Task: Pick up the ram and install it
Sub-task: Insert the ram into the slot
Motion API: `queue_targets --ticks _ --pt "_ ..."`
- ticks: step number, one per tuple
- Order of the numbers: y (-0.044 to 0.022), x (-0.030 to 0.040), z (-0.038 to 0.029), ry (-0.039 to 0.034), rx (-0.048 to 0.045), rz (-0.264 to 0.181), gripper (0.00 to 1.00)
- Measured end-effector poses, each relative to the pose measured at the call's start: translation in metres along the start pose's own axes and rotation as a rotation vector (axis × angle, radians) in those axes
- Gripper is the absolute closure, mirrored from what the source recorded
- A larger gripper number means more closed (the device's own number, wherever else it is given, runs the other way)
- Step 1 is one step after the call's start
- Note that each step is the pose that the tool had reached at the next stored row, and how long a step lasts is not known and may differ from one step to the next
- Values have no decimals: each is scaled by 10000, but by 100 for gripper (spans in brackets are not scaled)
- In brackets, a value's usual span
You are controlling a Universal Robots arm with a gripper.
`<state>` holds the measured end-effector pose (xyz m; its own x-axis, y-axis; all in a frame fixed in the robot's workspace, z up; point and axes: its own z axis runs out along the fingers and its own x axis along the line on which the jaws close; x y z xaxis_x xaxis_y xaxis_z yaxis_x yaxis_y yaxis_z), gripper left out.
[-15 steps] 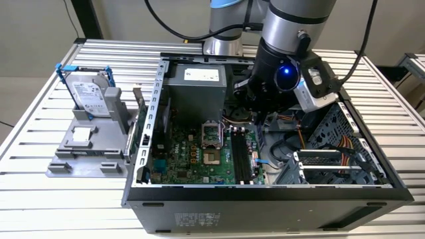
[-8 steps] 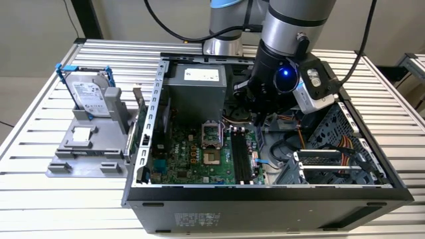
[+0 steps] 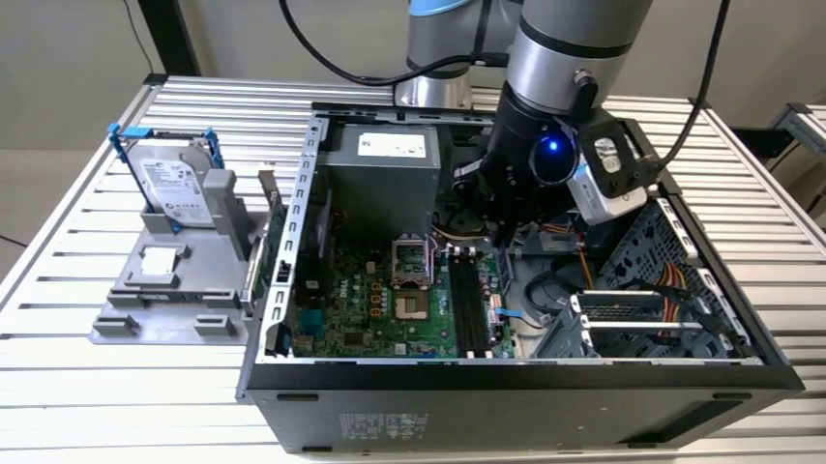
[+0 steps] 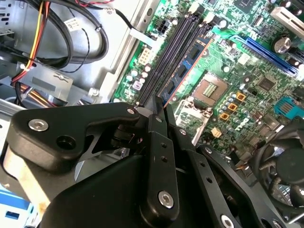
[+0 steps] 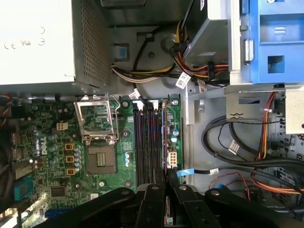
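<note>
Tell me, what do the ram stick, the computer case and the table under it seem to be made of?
The ram: matte blue-green circuit board, probably fibreglass laminate, carrying black plastic-looking chips.
The computer case: likely sheet metal, dark and painted outside, bare dull grey on the folded inner walls.
The table: pale ribbed slats with a soft sheen, probably aluminium.

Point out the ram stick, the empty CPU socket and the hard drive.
Dark blue-green ram stick (image 4: pixel 187 64), second wrist view: its chip face.
Silver square CPU socket (image 5: pixel 100 159), first wrist view: its centre.
Silver boxy hard drive (image 3: pixel 174 184), exterior view: its label.
</note>
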<state>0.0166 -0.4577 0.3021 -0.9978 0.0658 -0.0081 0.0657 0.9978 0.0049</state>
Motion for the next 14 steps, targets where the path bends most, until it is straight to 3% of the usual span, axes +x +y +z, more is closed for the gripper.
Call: queue_targets --ticks 14 --pt "1 1 55 0 -1 1 100"
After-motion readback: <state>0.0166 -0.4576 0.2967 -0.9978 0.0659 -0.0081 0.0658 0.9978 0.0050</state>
